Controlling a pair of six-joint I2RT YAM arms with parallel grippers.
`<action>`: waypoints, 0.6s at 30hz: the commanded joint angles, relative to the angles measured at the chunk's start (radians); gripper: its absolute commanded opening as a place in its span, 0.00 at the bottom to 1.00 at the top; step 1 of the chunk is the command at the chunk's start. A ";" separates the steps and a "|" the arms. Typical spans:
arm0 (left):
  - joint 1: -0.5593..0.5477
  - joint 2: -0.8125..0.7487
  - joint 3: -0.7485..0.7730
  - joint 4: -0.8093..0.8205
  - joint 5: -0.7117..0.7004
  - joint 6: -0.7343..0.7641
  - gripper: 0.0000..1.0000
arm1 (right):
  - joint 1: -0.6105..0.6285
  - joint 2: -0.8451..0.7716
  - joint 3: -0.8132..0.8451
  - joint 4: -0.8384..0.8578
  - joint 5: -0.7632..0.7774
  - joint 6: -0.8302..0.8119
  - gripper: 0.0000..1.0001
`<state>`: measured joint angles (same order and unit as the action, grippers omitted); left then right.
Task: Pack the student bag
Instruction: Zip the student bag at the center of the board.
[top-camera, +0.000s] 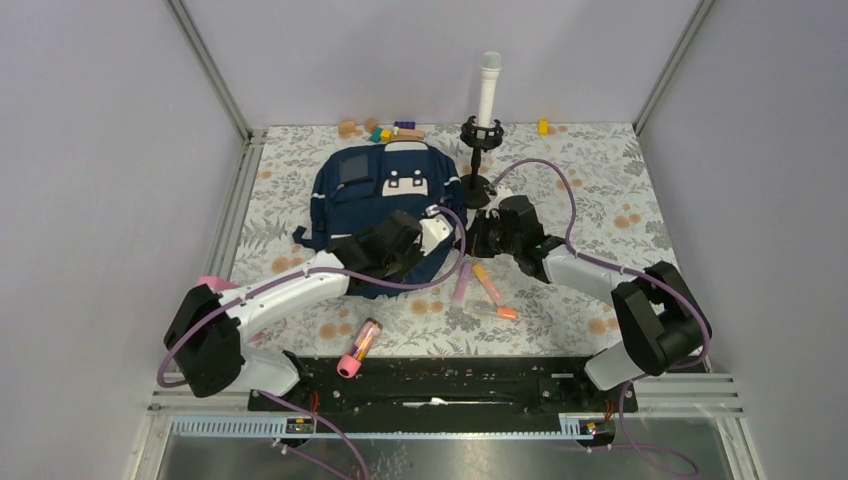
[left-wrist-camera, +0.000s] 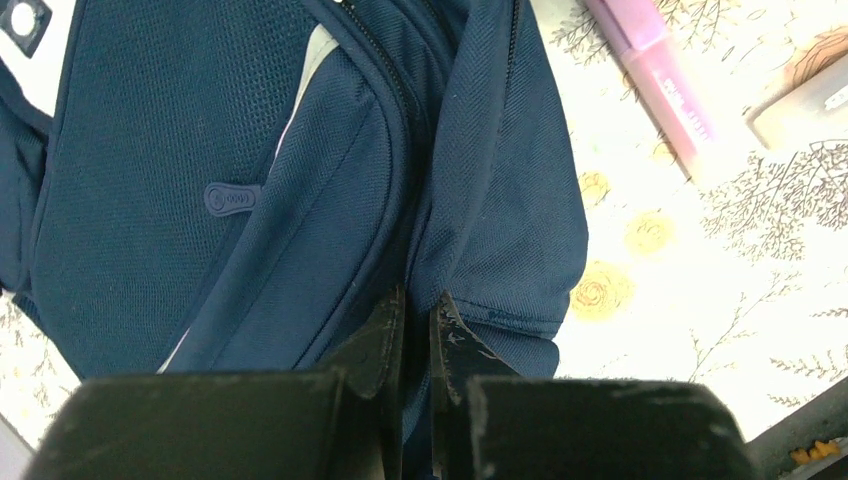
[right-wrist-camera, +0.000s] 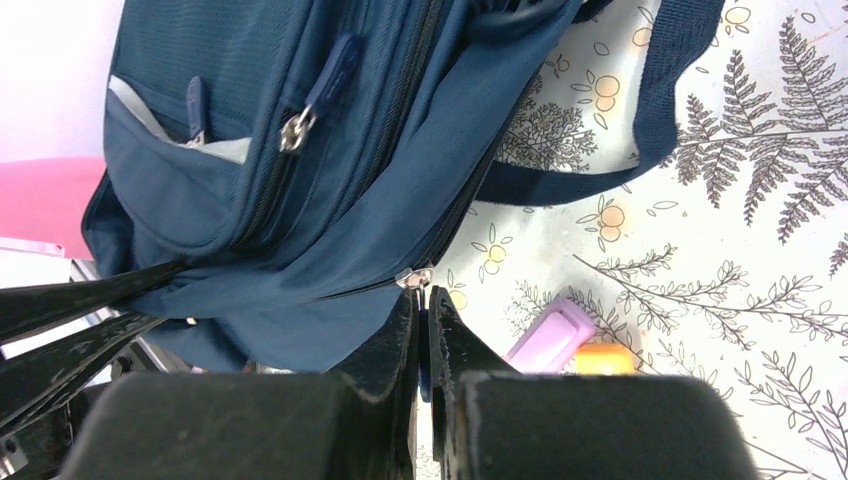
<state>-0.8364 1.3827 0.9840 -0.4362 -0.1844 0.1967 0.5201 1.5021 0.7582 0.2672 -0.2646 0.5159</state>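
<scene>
pinching student bag (top-camera: 366, 200), both jaws

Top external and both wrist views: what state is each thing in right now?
student bag, lying flat, no opening showing.
left gripper, shut on a fold of the bag's fabric.
right gripper, shut on the tab of the zipper slider.
microphone, upright in its stand.
pink marker, lying on its side, untouched.

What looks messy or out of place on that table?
Mainly the highlighters: three lie scattered beside the student bag rather than inside it, and a pink-capped marker lies askew at the near edge, against the black rail. The bag itself looks undamaged.
</scene>
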 joint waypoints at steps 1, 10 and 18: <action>0.033 -0.095 -0.016 -0.108 -0.161 -0.017 0.00 | -0.049 0.036 0.049 -0.056 0.104 -0.048 0.00; 0.043 -0.163 -0.046 -0.099 -0.215 -0.033 0.00 | -0.058 0.108 0.107 -0.056 0.143 -0.056 0.00; 0.045 -0.229 -0.075 -0.077 -0.200 -0.040 0.00 | -0.082 0.182 0.181 -0.057 0.157 -0.065 0.00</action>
<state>-0.8173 1.2438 0.9112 -0.4763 -0.2520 0.1783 0.4973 1.6478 0.8818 0.2424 -0.2459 0.4973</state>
